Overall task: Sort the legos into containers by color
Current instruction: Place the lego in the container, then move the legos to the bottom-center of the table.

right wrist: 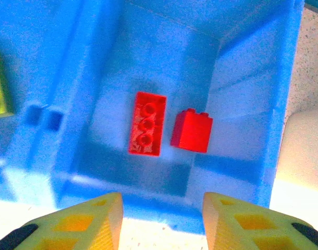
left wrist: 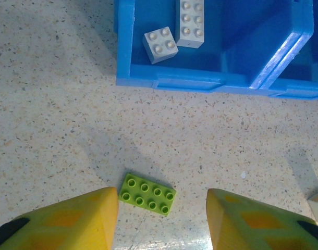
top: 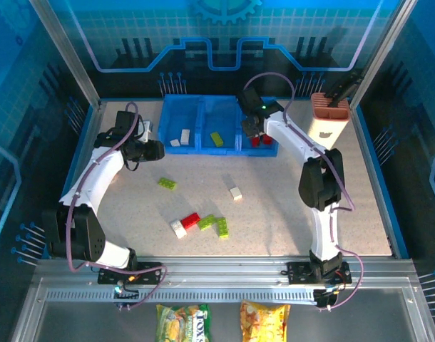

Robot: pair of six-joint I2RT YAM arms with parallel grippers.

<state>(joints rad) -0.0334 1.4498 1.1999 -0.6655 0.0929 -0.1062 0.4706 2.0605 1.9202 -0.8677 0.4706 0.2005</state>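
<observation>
We've left gripper (left wrist: pixel 162 211) parted, empty; green lego (left wrist: pixel 148 194) low centre of frame, between fingers (left wrist: pixel 81 219), long axis finger-to-finger

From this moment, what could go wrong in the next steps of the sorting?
First, the lone green brick lies off centre between the left fingers, nearer to one, so closing may push it aside. Second, the red brick on the table seems to touch a white brick and a second green brick; grasping it may drag those neighbours.
</observation>
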